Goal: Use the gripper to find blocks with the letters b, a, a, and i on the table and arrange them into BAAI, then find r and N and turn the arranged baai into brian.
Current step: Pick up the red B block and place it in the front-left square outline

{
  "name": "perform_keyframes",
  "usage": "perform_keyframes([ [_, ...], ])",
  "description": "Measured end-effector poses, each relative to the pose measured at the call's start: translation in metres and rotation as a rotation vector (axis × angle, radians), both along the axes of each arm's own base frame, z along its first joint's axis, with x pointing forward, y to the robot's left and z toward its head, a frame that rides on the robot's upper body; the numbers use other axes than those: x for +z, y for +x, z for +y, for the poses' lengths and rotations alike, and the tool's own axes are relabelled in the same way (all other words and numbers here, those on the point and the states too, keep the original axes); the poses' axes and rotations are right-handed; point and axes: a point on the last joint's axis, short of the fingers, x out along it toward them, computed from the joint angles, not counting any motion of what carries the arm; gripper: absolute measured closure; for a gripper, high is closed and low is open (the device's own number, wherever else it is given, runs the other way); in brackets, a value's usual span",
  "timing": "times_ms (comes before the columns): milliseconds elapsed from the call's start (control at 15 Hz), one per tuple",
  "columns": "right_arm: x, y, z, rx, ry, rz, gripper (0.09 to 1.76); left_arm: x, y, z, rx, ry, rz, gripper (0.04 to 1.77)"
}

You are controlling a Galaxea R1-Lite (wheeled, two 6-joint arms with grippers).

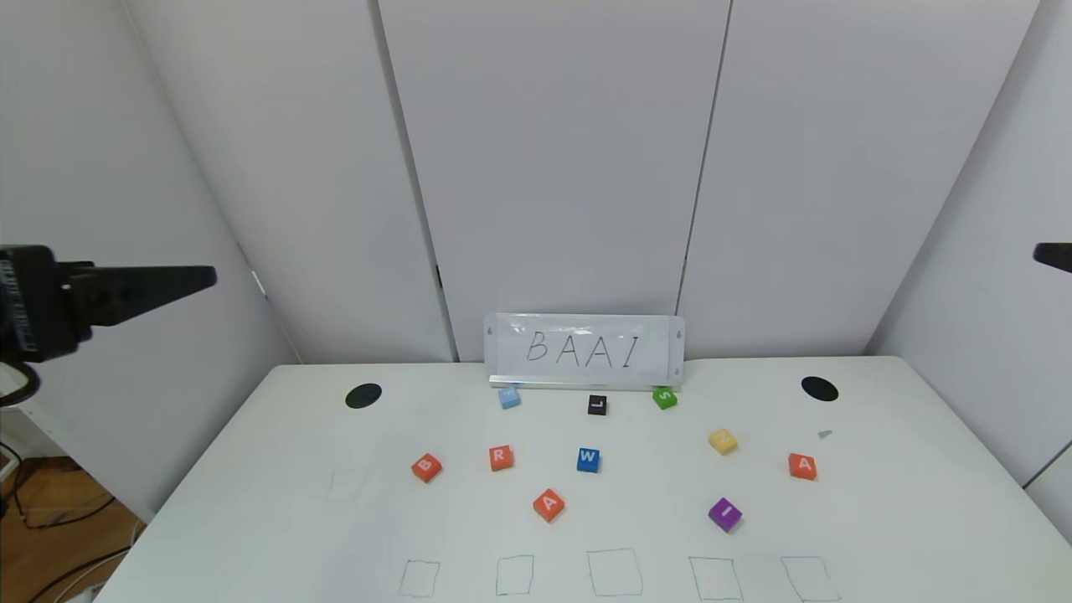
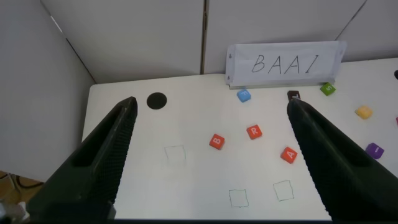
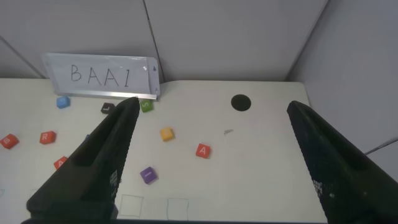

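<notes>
Loose on the white table [image 1: 879,502] lie the orange-red B block [image 1: 426,467], one orange-red A [image 1: 548,504], a second A [image 1: 802,466] at the right, and the purple I [image 1: 724,513]. The orange-red r block [image 1: 501,457] sits right of the B. I can read an N on no block; the yellow block [image 1: 723,441] has an unclear letter. My left gripper [image 2: 211,104] hangs open, high off the table's left side. The right gripper [image 3: 213,106], open as well, is raised at the far right. Neither holds anything.
A blue W [image 1: 588,459] lies in the middle; a black L [image 1: 597,405], green S [image 1: 664,397] and light blue block [image 1: 509,398] lie nearer the BAAI sign [image 1: 584,350] at the back. Several green drawn squares [image 1: 615,573] line the front edge. Black spots [image 1: 363,395] mark the rear corners.
</notes>
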Motion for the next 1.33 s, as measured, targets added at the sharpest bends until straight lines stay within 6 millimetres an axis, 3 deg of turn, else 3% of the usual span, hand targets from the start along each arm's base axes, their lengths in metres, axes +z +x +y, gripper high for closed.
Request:
perform_keyframes([
  [333,-0.018,0.057,-0.002,-0.022,0.039,0.114,0.14,-0.029,0.064,-0.004,0.005,0.007,0.123,0.09],
  [667,-0.055,0.101,0.009,0.006,0.068,0.253,0.14,-0.058,0.095,-0.006,0.000,0.016,0.235,0.09],
  [1000,-0.081,0.121,0.031,0.059,0.081,0.359,0.14,-0.075,0.111,-0.012,-0.011,0.025,0.300,0.09],
  [1333,-0.092,0.127,0.043,0.085,0.083,0.397,0.14,-0.096,0.129,-0.028,-0.014,0.050,0.376,0.09],
])
